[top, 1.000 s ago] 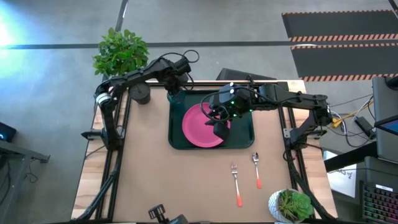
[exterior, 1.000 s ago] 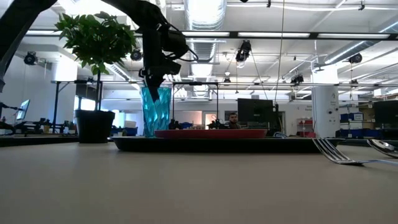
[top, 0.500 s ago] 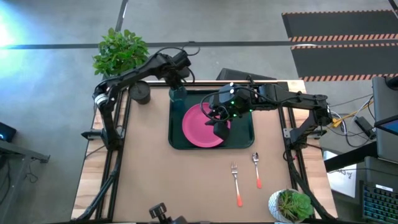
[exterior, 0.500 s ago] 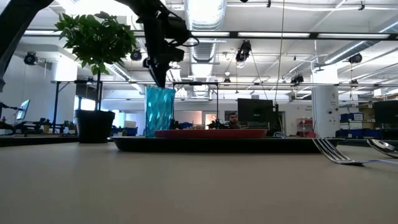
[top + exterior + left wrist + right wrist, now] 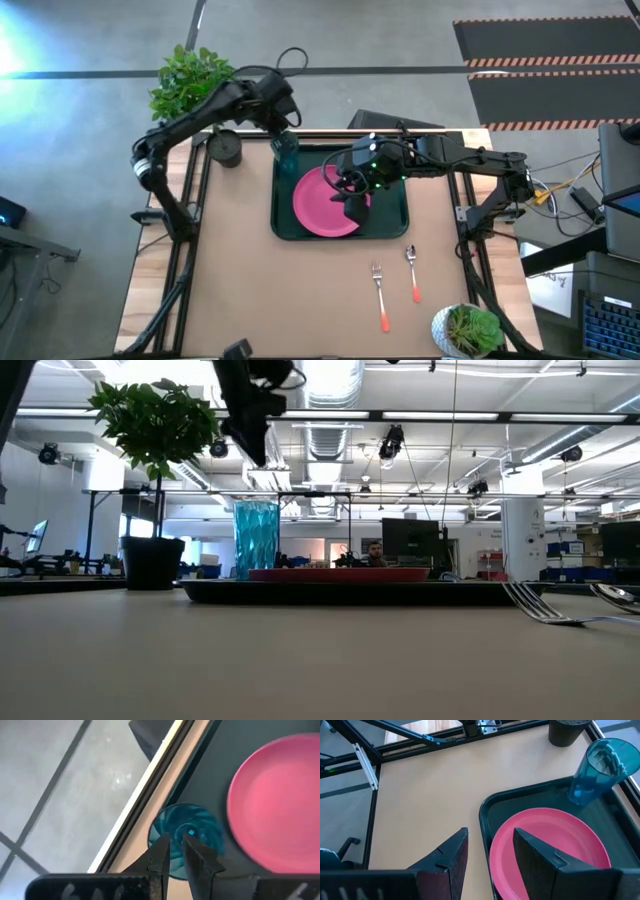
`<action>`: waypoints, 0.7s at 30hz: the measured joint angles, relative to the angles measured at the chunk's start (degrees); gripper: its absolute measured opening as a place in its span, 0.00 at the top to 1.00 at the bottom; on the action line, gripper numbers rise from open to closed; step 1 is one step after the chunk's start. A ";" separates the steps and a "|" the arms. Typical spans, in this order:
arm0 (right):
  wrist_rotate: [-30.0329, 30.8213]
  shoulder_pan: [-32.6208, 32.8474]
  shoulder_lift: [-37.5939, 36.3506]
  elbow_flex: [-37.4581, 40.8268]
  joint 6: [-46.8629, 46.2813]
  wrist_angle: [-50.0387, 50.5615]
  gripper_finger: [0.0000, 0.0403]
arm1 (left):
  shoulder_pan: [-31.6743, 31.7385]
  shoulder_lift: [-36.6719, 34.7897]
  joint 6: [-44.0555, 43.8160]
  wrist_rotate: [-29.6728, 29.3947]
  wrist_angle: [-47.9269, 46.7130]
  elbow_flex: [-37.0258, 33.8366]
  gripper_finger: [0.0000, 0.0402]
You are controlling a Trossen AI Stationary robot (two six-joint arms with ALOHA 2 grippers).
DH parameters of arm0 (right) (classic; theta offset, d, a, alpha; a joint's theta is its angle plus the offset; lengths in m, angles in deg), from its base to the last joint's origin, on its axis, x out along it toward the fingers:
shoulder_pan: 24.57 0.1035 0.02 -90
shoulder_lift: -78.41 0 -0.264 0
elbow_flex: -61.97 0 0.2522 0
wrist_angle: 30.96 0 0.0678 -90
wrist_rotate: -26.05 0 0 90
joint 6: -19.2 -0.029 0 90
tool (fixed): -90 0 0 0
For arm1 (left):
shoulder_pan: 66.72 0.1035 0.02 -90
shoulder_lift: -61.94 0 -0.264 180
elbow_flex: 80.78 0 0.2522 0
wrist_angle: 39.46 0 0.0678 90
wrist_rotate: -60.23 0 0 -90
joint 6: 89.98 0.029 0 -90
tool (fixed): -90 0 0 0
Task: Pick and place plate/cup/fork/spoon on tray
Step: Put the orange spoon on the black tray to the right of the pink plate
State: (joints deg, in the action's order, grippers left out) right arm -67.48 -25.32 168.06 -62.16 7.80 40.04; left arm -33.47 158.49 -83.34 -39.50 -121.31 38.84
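The teal cup (image 5: 286,146) stands upright on its base in the far left corner of the dark green tray (image 5: 392,216); it also shows in the low view (image 5: 256,540). The pink plate (image 5: 322,203) lies flat in the tray. My left gripper (image 5: 177,851) hangs above the cup, clear of its rim, its fingers a narrow gap apart and empty. My right gripper (image 5: 490,851) is open and empty, hovering over the plate (image 5: 550,845). The fork (image 5: 380,297) and the spoon (image 5: 412,272) lie on the table near the tray's near right corner.
A dark grey pot with a leafy plant (image 5: 226,150) stands left of the tray at the table's far left. A white pot with a plant (image 5: 466,330) stands at the near right corner. Bare tabletop lies near of the tray on the left (image 5: 270,290).
My left gripper has risen straight up from the cup's rim and drawn a little toward the table's far left. The cup has shifted slightly and now stands alone and upright on the tray. My right gripper has kept still.
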 joint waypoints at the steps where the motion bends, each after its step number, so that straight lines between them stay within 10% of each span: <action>1: -0.01 0.01 0.00 0.00 0.00 0.21 0.64 | -0.41 -1.11 -0.97 0.17 -0.04 -0.01 0.91; 21: 0.60 6.92 0.00 0.00 -26.91 28.62 0.64 | -24.91 -28.65 -15.23 -1.11 0.11 -0.81 0.92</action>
State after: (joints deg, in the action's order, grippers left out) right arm -66.88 -18.40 168.06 -62.16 -19.12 68.66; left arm -58.38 129.84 -98.57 -40.60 -121.20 38.03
